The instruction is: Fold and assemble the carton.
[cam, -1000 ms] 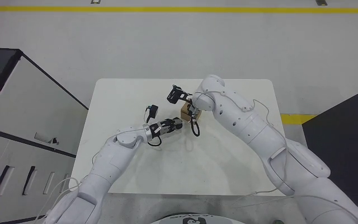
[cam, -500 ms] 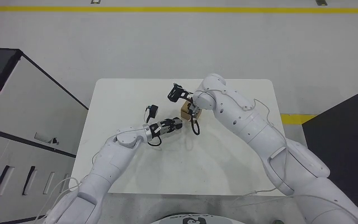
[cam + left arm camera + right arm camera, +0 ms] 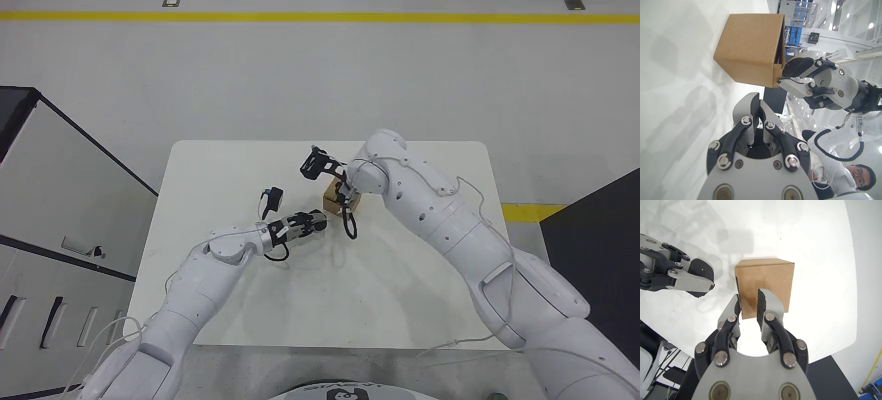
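Note:
A small brown carton (image 3: 336, 200) stands folded into a cube on the white table (image 3: 420, 300), its faces plain (image 3: 747, 53). My right gripper (image 3: 748, 292) is open at the carton's (image 3: 766, 279) near edge. One finger lies along its side and the other over its upper face. From the left wrist view, the right gripper (image 3: 781, 75) touches the carton's corner by a loose flap edge. My left gripper (image 3: 757, 98) is shut and holds nothing. It rests a short way from the carton, on the table (image 3: 316, 222), and appears beside the carton as the left gripper (image 3: 706, 289).
The table's surface around the carton is bare (image 3: 810, 256). Its rounded edge (image 3: 853, 294) lies close behind the carton. A dark cabinet (image 3: 40, 170) stands left of the table and a dark block (image 3: 590, 240) to its right.
The right wrist has edged very slightly toward the table's far side. The left arm and the carton have stayed put.

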